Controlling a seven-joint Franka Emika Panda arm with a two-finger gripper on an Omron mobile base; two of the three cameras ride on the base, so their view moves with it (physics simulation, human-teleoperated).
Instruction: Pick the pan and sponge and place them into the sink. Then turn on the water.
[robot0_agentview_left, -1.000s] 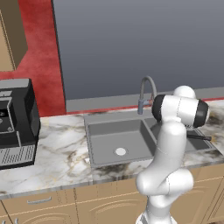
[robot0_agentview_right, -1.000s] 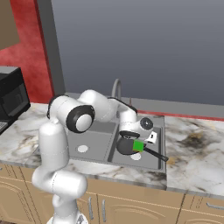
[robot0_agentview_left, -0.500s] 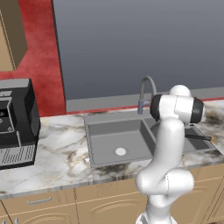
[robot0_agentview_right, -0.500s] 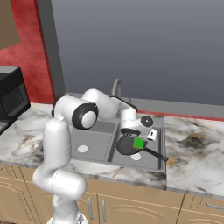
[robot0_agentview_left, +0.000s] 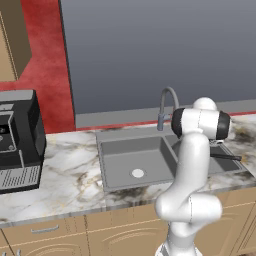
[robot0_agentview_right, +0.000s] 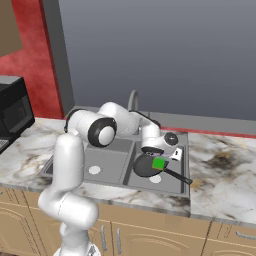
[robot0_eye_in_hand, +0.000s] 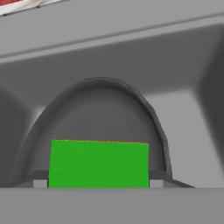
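The sink is set in the marble counter, and the dark pan lies in its right basin with its handle pointing toward the front right. My gripper hangs just over the pan, shut on the green sponge. In the hand view the sponge fills the gap between my fingertips, with the pan's rim curving behind it. The pan's tan-tipped handle also pokes out past my arm in the left base view. The grey faucet arches over the sink's back edge; no water runs.
A black coffee machine stands on the counter far left of the sink. The left basin holds nothing but its white drain. Marble counter stretches to the right of the sink. Cabinet fronts run below.
My arm's elbow has swung a little to the right. The sponge stays in my grip over the pan, barely shifted.
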